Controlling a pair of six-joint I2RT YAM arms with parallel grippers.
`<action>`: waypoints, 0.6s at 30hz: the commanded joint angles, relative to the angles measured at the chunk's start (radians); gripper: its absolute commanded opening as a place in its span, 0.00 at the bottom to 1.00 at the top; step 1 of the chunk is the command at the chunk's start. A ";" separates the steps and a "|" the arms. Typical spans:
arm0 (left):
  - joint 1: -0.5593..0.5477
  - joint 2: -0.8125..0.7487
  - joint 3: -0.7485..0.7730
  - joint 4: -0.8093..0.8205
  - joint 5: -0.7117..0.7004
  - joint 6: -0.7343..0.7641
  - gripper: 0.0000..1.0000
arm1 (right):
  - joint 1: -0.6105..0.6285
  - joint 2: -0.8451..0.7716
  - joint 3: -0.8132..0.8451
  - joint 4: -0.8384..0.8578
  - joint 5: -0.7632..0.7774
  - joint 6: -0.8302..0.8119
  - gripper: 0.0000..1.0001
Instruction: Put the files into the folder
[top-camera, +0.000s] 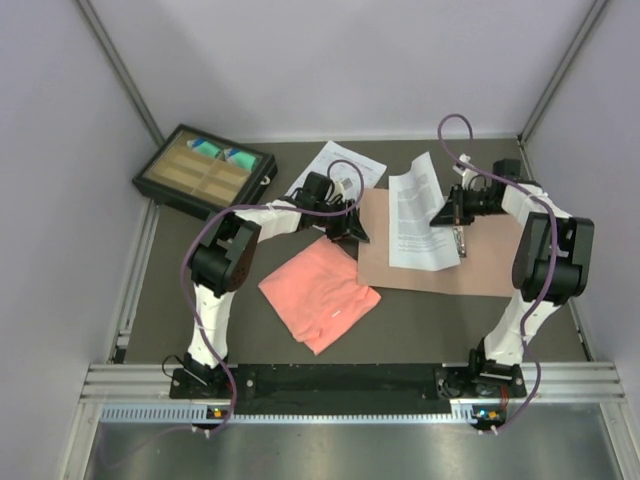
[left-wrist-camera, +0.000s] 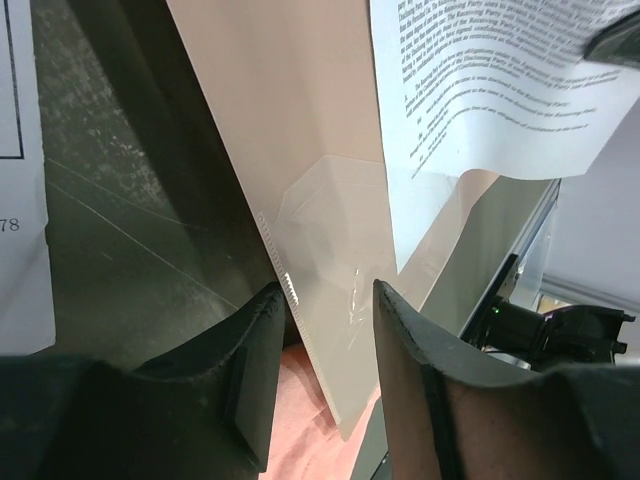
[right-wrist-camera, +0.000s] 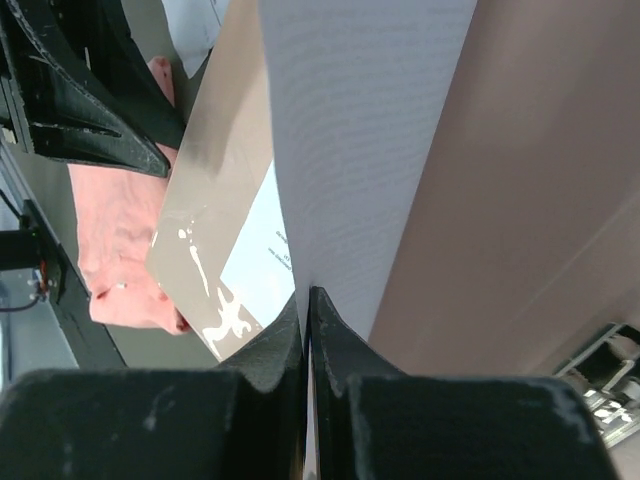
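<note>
One text sheet (right-wrist-camera: 370, 150) is pinched in the right end effector (right-wrist-camera: 306, 298).

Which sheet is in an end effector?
The dense-text sheet, pinched by the right end effector over the folder; the other sheet lies flat on the table.

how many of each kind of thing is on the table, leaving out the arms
white printed sheet: 2
tan folder: 1
salmon-pink cloth: 1
black compartment box: 1
total: 5
</note>
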 joint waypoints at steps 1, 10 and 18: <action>-0.005 0.000 0.010 0.066 0.029 -0.012 0.45 | 0.014 0.001 -0.032 0.065 0.017 0.073 0.01; -0.005 -0.006 -0.002 0.074 0.029 -0.014 0.46 | 0.015 -0.054 -0.106 0.117 0.204 0.170 0.22; -0.003 -0.012 -0.011 0.069 0.024 -0.008 0.47 | 0.015 -0.077 -0.126 0.106 0.338 0.173 0.38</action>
